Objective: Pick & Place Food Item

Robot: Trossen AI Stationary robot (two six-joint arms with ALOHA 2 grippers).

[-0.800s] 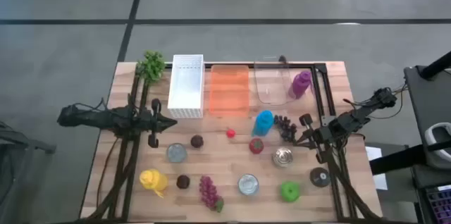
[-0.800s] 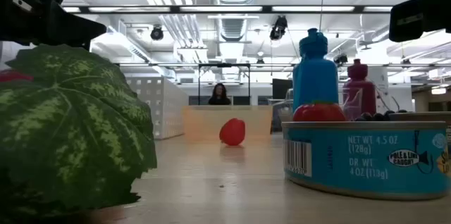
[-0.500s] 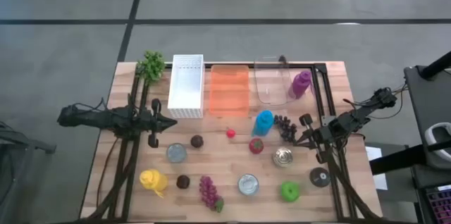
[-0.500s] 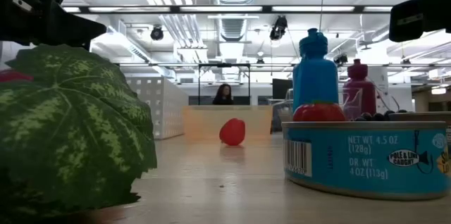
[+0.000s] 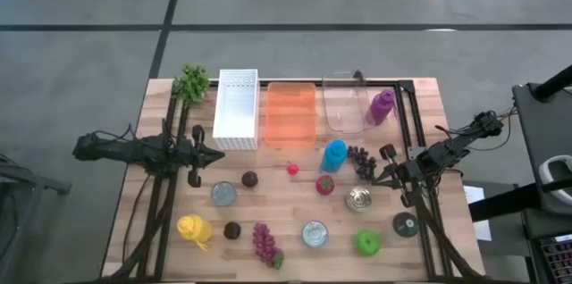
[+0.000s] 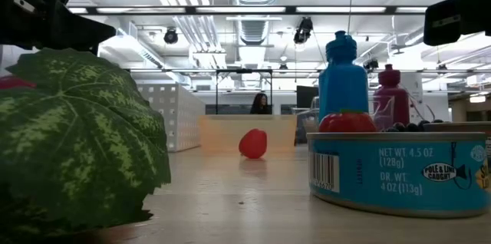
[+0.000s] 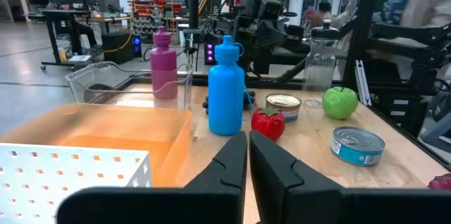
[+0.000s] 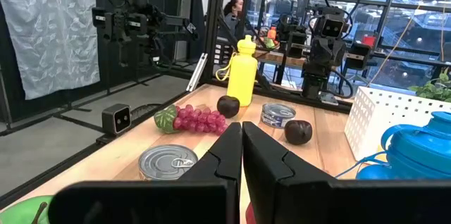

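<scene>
Both idle above bench (image 5: pixel 295 208): my left gripper (image 7: pixel 248 155) clenched empty, right gripper (image 8: pixel 241 143) likewise. Best to spread fingers before descending on strawberry (image 5: pixel 325 184), avoiding blue bottle (image 5: pixel 333 154).

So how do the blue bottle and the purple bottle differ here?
The blue bottle stands on the bare wood near the table's middle; the purple bottle sits beside the clear bin at the back. The blue one looks wider in the left wrist view, and the colours differ. Both stand upright with caps matching their bodies.
</scene>
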